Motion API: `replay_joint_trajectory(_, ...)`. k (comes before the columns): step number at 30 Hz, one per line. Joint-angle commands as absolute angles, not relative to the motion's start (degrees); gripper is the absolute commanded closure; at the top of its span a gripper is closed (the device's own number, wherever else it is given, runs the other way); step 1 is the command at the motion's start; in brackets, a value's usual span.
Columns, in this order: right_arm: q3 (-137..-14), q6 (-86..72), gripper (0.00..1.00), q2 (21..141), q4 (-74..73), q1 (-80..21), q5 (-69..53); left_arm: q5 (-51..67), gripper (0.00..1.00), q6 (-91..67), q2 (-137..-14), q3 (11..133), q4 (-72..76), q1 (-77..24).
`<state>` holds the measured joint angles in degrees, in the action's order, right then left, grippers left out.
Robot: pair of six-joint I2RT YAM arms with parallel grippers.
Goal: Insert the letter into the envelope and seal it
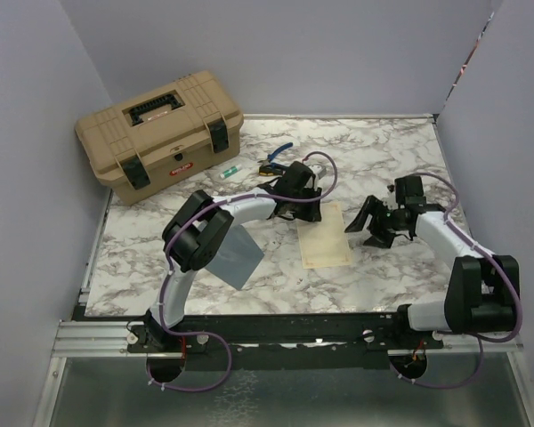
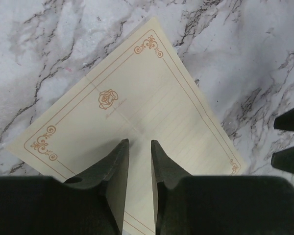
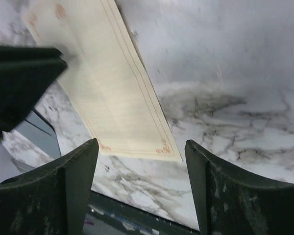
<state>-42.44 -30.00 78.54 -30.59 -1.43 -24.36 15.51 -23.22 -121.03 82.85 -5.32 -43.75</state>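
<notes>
- Marble-look desk (image 1: pixel 383 151) is sitting between pale lilac walls, w/ both my arms reaching out over it.
- Letter (image 1: pixel 325 233) is lying flat near the desk's middle, printed side up: orange border, corner scrolls, small rose mark.
- My left tool (image 2: pixel 139 147) is hanging over the letter's far part, fingers nearly together w/ only a slim gap and nothing between them. Can't tell if the tips are touching the paper.
- My right tool (image 3: pixel 142 152) is sitting just right of the letter, fingers spread wide apart, gripping nothing, w/ the letter's near corner showing between them.
- Envelope (image 1: pixel 236 256) is lying flat on the desk left of the letter, apart from it, partly hidden under my left arm's elbow.
- Tan toolbox (image 1: pixel 160 133) is standing shut at the far left corner.
- Blue-handled pliers (image 1: pixel 276 158) and a small green-tipped pen (image 1: pixel 230 171) are lying near the toolbox, behind my left tool.
</notes>
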Motion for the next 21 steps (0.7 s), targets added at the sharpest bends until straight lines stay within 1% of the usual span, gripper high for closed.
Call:
replay_joint_trajectory(1,-45.67,-31.40,0.25,79.47,-23.72,-1.32,-19.45,19.55,0.76,-25.51,-117.62,83.68,-6.52,-44.20)
replay_joint_trajectory(3,-46.33,-32.72,0.26,81.93,-20.09,-1.32,-20.15,20.19,0.79,-25.74,-116.90,82.51,-6.54,-44.36)
replay_joint_trajectory(5,-47.66,-33.70,0.28,85.26,-16.30,-1.32,-21.10,19.84,0.85,-25.67,-116.43,80.57,-6.42,-44.47)
replay_joint_trajectory(7,-49.60,-34.30,0.30,88.38,-12.93,-1.32,-22.53,19.48,0.89,-25.58,-116.29,78.59,-6.43,-44.51)
replay_joint_trajectory(10,-52.84,-33.73,0.35,92.88,-9.17,-1.32,-24.31,18.12,0.91,-25.11,-116.28,76.02,-6.46,-44.52)
replay_joint_trajectory(15,-57.06,-31.19,0.37,98.17,-6.67,-1.32,-23.89,15.57,0.92,-24.27,-117.52,74.16,-6.53,-44.47)
replay_joint_trajectory(18,-57.29,-27.93,0.46,101.10,-2.58,-1.32,-27.44,14.28,0.94,-24.27,-118.01,73.38,-6.62,-44.48)
replay_joint_trajectory(21,-57.79,-25.36,0.49,103.86,-0.64,-1.32,-28.71,14.27,0.99,-23.11,-118.29,72.85,-6.85,-44.48)
